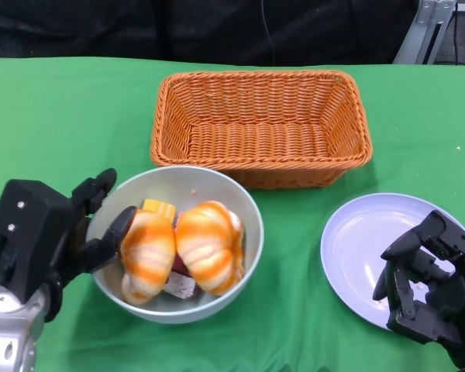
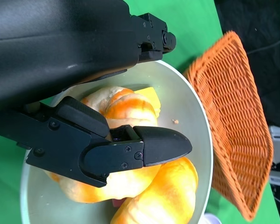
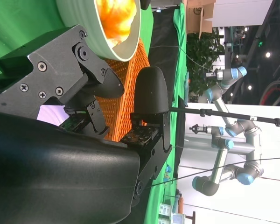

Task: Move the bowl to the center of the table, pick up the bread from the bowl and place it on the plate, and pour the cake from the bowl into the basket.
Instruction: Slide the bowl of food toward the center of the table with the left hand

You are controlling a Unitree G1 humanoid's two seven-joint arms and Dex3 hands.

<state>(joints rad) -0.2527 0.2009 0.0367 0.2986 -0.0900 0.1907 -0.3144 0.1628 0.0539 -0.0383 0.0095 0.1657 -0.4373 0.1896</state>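
A pale grey bowl [image 1: 248, 232] stands in front of the basket, slightly left of the table's middle. In it lie two orange-and-white breads [image 1: 149, 252] [image 1: 209, 244], a yellow piece of cake [image 1: 159, 208] behind them and a dark piece under them. My left hand [image 1: 50, 236] straddles the bowl's left rim, thumb inside against the left bread [image 2: 126, 109], the other fingers outside the wall. My right hand [image 1: 430, 287] hovers over the near right part of the lilac plate [image 1: 356, 248], fingers loosely bent and apart, holding nothing.
An orange wicker basket [image 1: 260, 124] stands empty behind the bowl, its front wall almost touching the bowl's rim. Green cloth [image 1: 294, 310] covers the table. The plate has nothing on it. Beyond the table's far edge are dark cloth and a metal frame.
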